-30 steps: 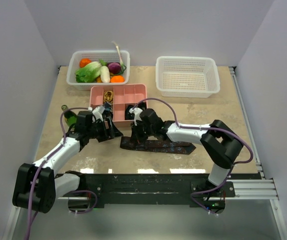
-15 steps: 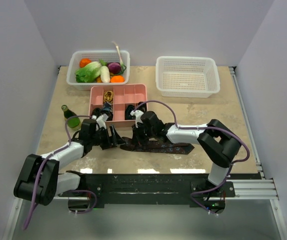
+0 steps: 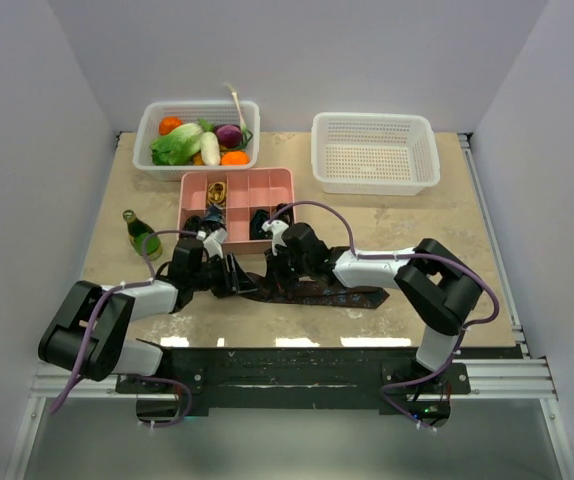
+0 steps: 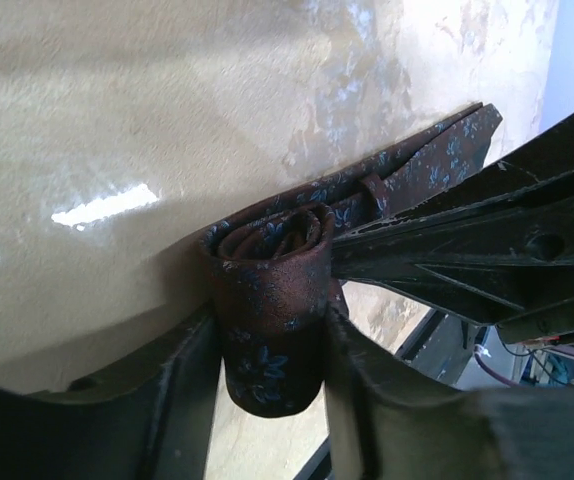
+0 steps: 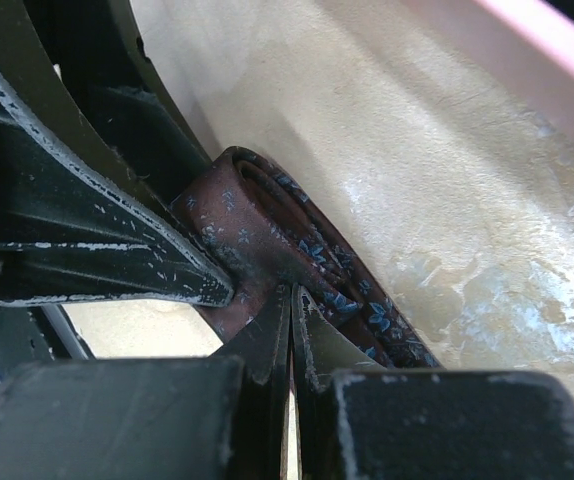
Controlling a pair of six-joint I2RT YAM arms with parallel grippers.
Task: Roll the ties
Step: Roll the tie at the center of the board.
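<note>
Necktie [image 3: 312,292], maroon-brown with small blue flowers, lies as a flat strip across the lower middle of the overhead view. It rests on the bench [image 3: 447,230] just below the pink compartment tray [image 3: 235,173], and its left end is wound into a small tight coil [image 4: 272,310]. The left fingers [image 4: 182,400] are partly closed and clasp that coil from both sides. The right fingers [image 5: 317,345] are pressed fully together, tips against the strip right beside the coil; whether fabric is nipped between them I cannot tell. To roll well, I judge the left should turn the coil along the strip, edges aligned, while the right keeps the fabric flat and taut so no layer slips sideways.
</note>
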